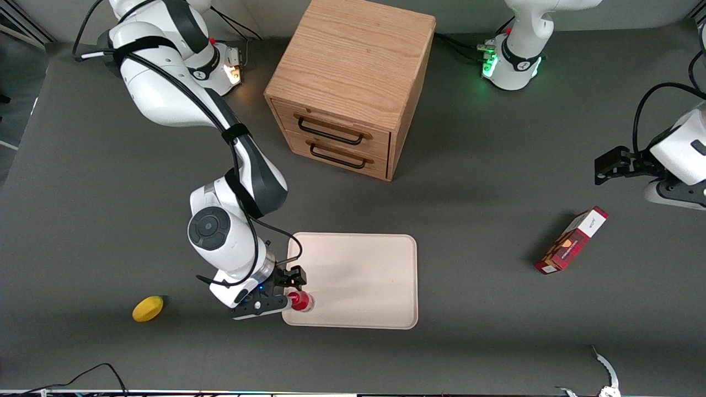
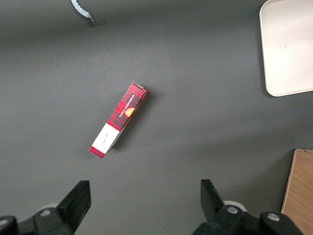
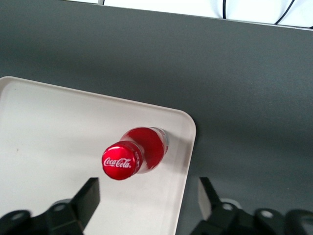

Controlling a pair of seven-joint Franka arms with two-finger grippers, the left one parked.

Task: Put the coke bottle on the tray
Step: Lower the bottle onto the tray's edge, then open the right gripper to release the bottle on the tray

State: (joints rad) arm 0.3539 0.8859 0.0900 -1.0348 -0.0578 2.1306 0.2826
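Now | small red coke bottle (image 3: 139,152) upright on cream-beige flat tray (image 1: 364,275), lower-left corner in the front view; gripper (image 1: 290,290) above it, fingers spread, not touching

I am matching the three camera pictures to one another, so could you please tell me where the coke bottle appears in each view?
Front view: the coke bottle stands upright on the tray, in the corner nearest the camera at the working arm's end, with the open hand around it.
Left wrist view: not in it; a tray corner and the carton box show.
Right wrist view: the bottle stands near the tray's rounded corner.
Shared landmark: the tray.
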